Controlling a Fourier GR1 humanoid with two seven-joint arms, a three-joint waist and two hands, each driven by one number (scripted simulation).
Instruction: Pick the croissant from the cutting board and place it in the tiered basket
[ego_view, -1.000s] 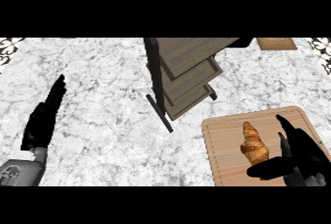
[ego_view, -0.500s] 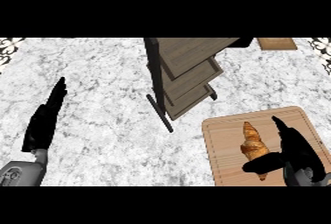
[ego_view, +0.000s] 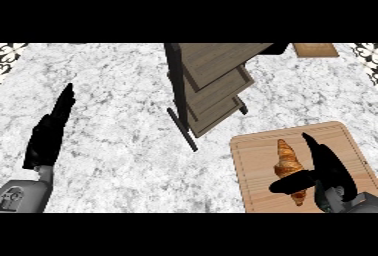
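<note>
A: Where is the croissant (ego_view: 287, 165) found?

B: It is seen lying on the cutting board (ego_view: 255, 197), at the near right of the table (ego_view: 125, 135). It is laid lengthwise, one tip pointed far and the other near, and it is placed slightly left of the board's middle.

A: And how is the right hand (ego_view: 325, 167) held?

B: It is brought in from the near right edge and set over the board. The fingers (ego_view: 319, 150) are stretched along the right flank of the croissant, while the thumb (ego_view: 289, 183) is crossed over its near part from the right. The pastry is thus bracketed between thumb and fingers; the fingers are kept fairly straight, so the hand is judged unclosed, with no grasp completed. Whether the fingers are pressed against the crust cannot be told.

A: What is seen of the left hand (ego_view: 48, 137)?

B: It is shown at the near left, well apart from the board, with straight fingers pointed far. Nothing is held in it.

A: And the tiered basket (ego_view: 214, 85)?

B: It is stood at the far middle of the table, left of and beyond the board. Its wooden tiers are seen stepped one over another, carried on a dark frame (ego_view: 181, 100). No pastry is seen in the tiers.
</note>
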